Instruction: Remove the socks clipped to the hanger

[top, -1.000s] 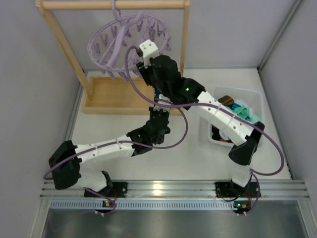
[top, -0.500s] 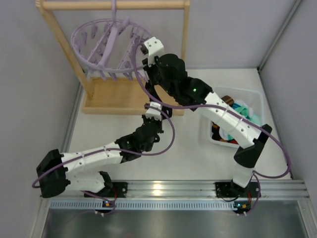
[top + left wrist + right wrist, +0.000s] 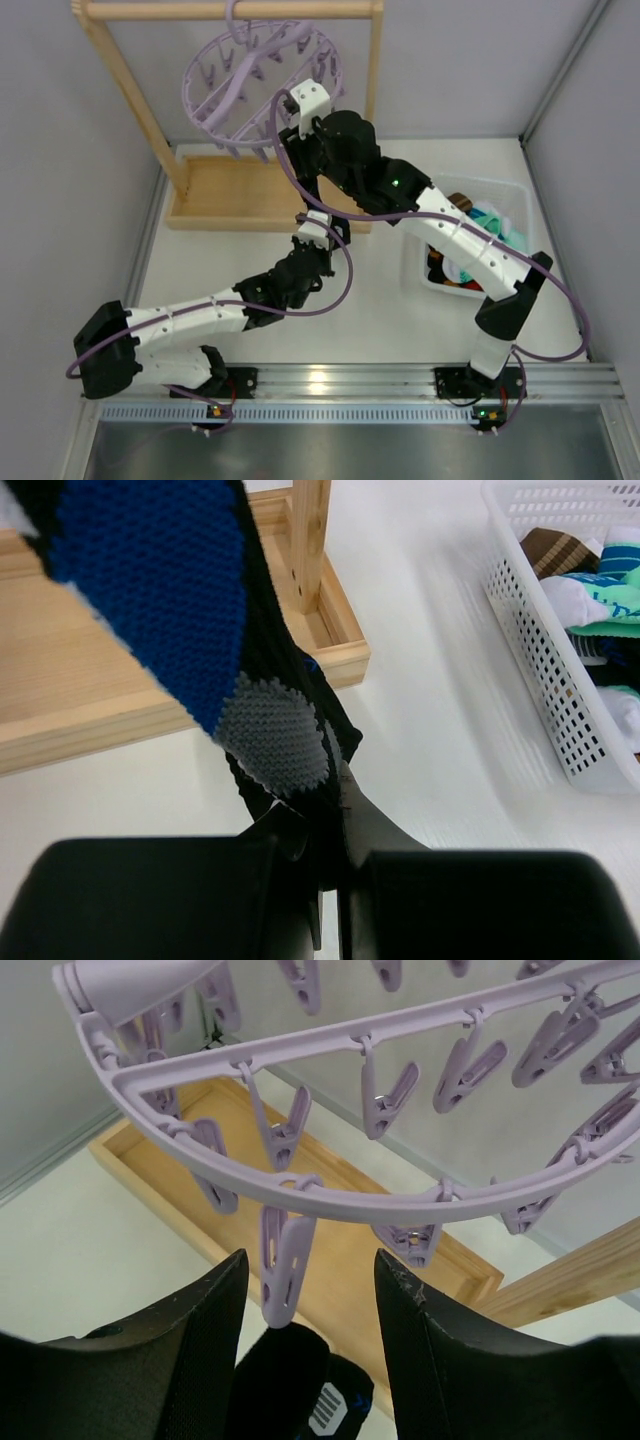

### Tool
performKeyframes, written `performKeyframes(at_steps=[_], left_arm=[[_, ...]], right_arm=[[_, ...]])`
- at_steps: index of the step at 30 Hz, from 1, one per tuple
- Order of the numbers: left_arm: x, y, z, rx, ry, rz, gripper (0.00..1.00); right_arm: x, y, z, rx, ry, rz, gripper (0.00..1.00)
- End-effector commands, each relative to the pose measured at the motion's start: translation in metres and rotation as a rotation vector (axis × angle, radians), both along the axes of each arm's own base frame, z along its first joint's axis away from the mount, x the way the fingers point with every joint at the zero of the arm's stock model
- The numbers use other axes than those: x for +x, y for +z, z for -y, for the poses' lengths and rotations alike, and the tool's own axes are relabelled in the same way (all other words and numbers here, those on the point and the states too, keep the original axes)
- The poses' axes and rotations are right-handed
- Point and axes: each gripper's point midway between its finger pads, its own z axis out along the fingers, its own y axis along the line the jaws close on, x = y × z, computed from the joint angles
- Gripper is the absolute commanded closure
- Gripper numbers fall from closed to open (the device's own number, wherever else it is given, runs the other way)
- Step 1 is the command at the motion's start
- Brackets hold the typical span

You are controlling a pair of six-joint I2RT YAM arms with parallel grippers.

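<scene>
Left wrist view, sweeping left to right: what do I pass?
Blue and black sock → wooden post → white basket.

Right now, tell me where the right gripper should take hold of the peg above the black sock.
Probably best to pinch the peg by its upper arms, just under the hanger, coming up from below. It hangs straight down, clamping end lowest, at the black sock, and the open right gripper straddles it.

Light: bright, even, overhead; shadows faint. Glare: one spot on aluminium rail [image 3: 318, 380]. Focus: top view sharp; left gripper [image 3: 325, 800] soft at frame bottom.
</scene>
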Motion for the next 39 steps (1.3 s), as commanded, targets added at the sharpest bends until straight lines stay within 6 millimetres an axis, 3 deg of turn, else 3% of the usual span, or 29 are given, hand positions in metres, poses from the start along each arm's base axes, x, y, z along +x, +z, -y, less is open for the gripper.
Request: performKeyframes(at_steps=[1,15,19,21,22,24,25,26,27,28,29,31,32,33,34,35,36,37,38,39], left_arm=[[-0.001,0.001,0.008,0.008,-0.025,0.0,1.0],[0.003,-0.001,0.02,0.027,-0.049,-0.005,1.0],[-0.004,0.003,0.028,-0.004,-0.097,-0.017,1.0],[-0.008,0.005,0.033,-0.019,-0.14,-0.023,1.0],[-0.011,0.009,0.034,-0.034,-0.161,-0.022,1.0],[-0.02,0.014,0.042,-0.06,-0.223,-0.032,1.0],[-0.023,0.017,0.046,-0.073,-0.248,-0.033,1.0],[-0.026,0.022,0.049,-0.086,-0.271,-0.033,1.0],[-0.032,0.024,0.056,-0.096,-0.32,-0.041,1.0],[-0.034,0.026,0.059,-0.106,-0.337,-0.043,1.0],[-0.036,0.032,0.063,-0.124,-0.354,-0.045,1.0],[-0.039,0.039,0.069,-0.144,-0.388,-0.046,1.0],[-0.039,0.046,0.072,-0.155,-0.394,-0.042,1.0],[-0.039,0.049,0.074,-0.161,-0.398,-0.04,1.0],[-0.038,0.052,0.075,-0.161,-0.395,-0.035,1.0],[-0.036,0.062,0.078,-0.17,-0.397,-0.022,1.0],[-0.033,0.061,0.081,-0.158,-0.393,-0.025,1.0],[-0.031,0.064,0.083,-0.149,-0.389,-0.022,1.0],[-0.028,0.08,0.087,-0.156,-0.392,-0.007,1.0],[-0.025,0.075,0.093,-0.135,-0.395,-0.016,1.0]], right_arm=[[-0.004,0.007,0.003,0.001,0.019,0.003,0.48],[0.009,-0.017,-0.024,-0.082,0.019,0.001,0.51],[0.01,-0.02,-0.017,-0.079,-0.016,-0.005,0.5],[0.004,-0.01,-0.007,-0.05,-0.028,0.003,0.47],[-0.002,0.005,0.004,-0.021,-0.035,0.02,0.46],[-0.005,0.005,0.017,-0.009,-0.064,0.019,0.45],[-0.014,0.02,0.031,0.02,-0.073,0.034,0.45],[-0.017,0.023,0.039,0.028,-0.082,0.036,0.44],[-0.019,0.014,0.046,0.012,-0.101,0.022,0.43],[-0.028,0.027,0.063,0.038,-0.118,0.033,0.41],[-0.032,0.028,0.074,0.041,-0.136,0.034,0.39],[-0.038,0.009,0.097,0.005,-0.194,0.003,0.36],[-0.048,0.021,0.118,0.039,-0.214,0.012,0.36],[-0.048,0.003,0.132,0.012,-0.25,-0.012,0.36],[-0.059,0.012,0.156,0.066,-0.275,-0.015,0.35],[-0.064,0.008,0.168,0.077,-0.294,-0.023,0.35],[-0.064,-0.01,0.183,0.067,-0.335,-0.05,0.35],[-0.076,-0.002,0.207,0.114,-0.357,-0.036,0.35],[-0.08,-0.008,0.221,0.115,-0.379,-0.044,0.35],[-0.081,-0.025,0.236,0.113,-0.43,-0.066,0.34]])
